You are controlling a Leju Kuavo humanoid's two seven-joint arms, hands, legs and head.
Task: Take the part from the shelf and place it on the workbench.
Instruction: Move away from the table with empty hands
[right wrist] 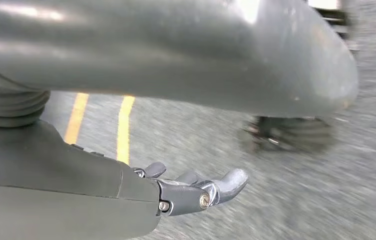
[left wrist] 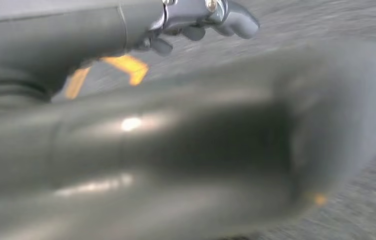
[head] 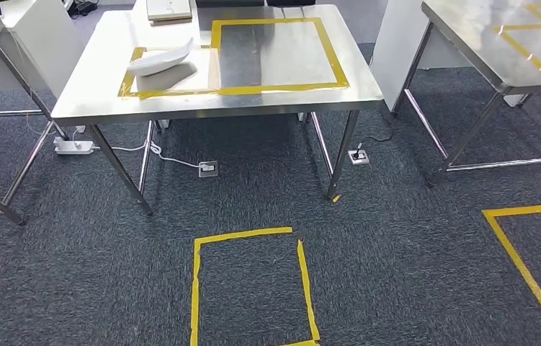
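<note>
I see the white part [head: 161, 58] lying lengthwise on the tabletop [head: 267, 97], ahead-left; left hand [left wrist: 196, 20] and right hand [right wrist: 196, 190] hang empty, fingers loosely curled.

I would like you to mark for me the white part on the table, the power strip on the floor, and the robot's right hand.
white part [head: 161, 59]: head view, middle of its curved top.
power strip [head: 74, 146]: head view, middle of its white body.
right hand [right wrist: 196, 189]: right wrist view, middle of the hand, by the thumb's base.
</note>
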